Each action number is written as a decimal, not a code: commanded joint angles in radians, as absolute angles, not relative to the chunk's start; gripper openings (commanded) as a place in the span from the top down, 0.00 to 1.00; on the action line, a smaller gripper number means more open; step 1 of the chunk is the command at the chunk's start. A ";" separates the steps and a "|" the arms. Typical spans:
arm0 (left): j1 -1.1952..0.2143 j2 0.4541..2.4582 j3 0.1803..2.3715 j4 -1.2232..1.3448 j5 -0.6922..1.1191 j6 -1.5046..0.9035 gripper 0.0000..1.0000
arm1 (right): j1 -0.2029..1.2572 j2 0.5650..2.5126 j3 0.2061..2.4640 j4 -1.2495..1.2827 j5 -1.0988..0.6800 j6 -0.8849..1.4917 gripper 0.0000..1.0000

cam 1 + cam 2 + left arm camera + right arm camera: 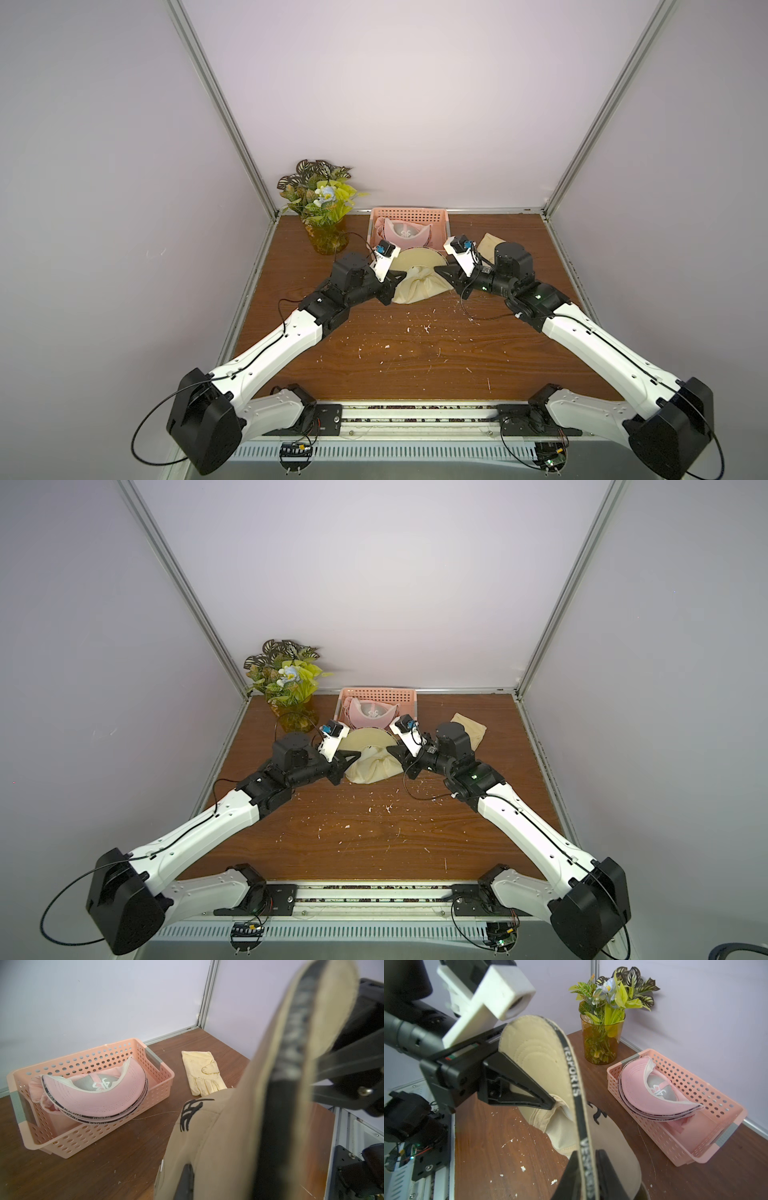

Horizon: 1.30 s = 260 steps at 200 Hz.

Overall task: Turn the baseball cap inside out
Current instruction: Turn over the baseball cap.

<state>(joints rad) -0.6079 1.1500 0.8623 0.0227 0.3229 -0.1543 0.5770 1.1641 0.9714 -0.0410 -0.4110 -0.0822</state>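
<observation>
When viewed from above, showed a beige baseball cap (pixel 415 286) mid-table, just in front of a pink basket (pixel 409 216), between left gripper (pixel 401 275) and right gripper (pixel 437 271). Pointed brim-up toward the basket, crumpled crown toward the robot, long axis running front to back. From the left wrist, showed tan outer cloth and black embroidery outermost, so judged barely begun, with the crown yet to be pushed through. From the right wrist, showed left jaws pinched tight on crown cloth, right jaws narrowly straddling the brim's banded edge; could not tell whether gripping
</observation>
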 commanded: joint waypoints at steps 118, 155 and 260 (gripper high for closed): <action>-0.463 1.066 0.952 0.089 0.574 -0.307 1.00 | 0.527 1.226 0.816 -0.030 -0.611 -0.241 0.50; -0.463 1.074 0.965 0.109 0.638 -0.330 1.00 | 0.528 1.219 0.818 -0.013 -0.697 -0.240 0.48; -0.459 1.106 1.031 -0.119 0.518 -0.231 1.00 | 0.474 1.065 0.786 0.070 -0.555 -0.170 0.33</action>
